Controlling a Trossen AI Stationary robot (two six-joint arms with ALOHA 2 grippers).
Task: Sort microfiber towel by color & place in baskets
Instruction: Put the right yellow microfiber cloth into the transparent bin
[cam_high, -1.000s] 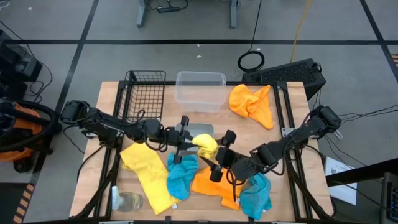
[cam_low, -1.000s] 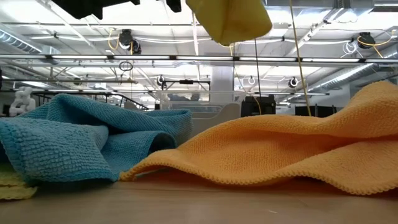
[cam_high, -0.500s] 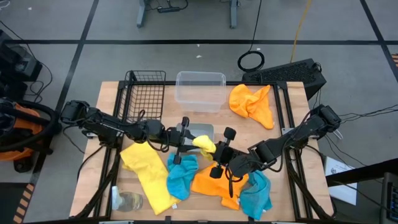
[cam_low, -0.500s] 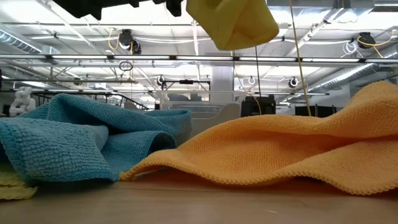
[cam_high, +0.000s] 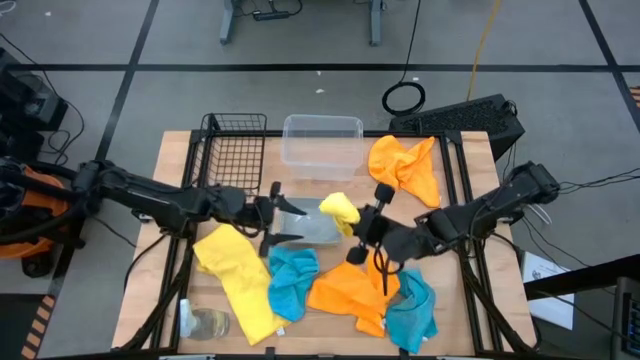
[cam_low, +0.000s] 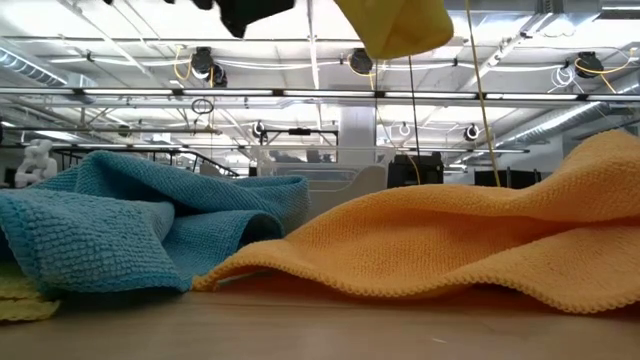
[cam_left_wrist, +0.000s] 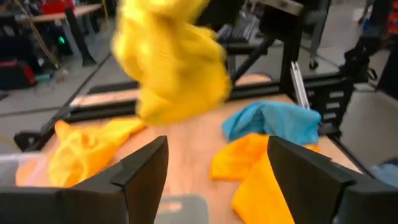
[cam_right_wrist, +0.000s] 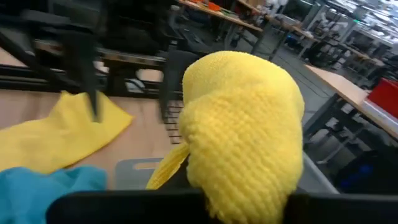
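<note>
A small bunched yellow towel (cam_high: 340, 210) hangs in the air above the grey tray (cam_high: 305, 230), with my right gripper (cam_high: 355, 226) shut on it. My left gripper (cam_high: 290, 222) stands open just left of it, touching nothing; its fingers frame the towel (cam_left_wrist: 171, 68) in the left wrist view. On the table lie a large yellow towel (cam_high: 235, 275), two blue towels (cam_high: 290, 280) (cam_high: 412, 310) and two orange ones (cam_high: 350, 290) (cam_high: 405, 165). The black wire basket (cam_high: 235, 150) and the clear tub (cam_high: 322, 145) stand at the far edge. My right gripper pinches the bunched yellow towel at its right-hand side (cam_high: 350, 218), coming nearly level from the table's right. The bunch (cam_right_wrist: 242, 130) bulges over the fingertips and hides the place of contact. The towel is lifted clear, above the grey tray.
A clear bottle lies on its side at the near left corner. In the low view the blue towel (cam_low: 130, 220) and the orange towel (cam_low: 450, 250) lie heaped close to the camera. Black frame rails run along both sides of the table.
My left gripper has opened, let go of the small yellow towel and drawn back toward the table's left edge. My right gripper has taken hold of the towel and carried it up and a little toward the far edge; the towel stays bunched.
</note>
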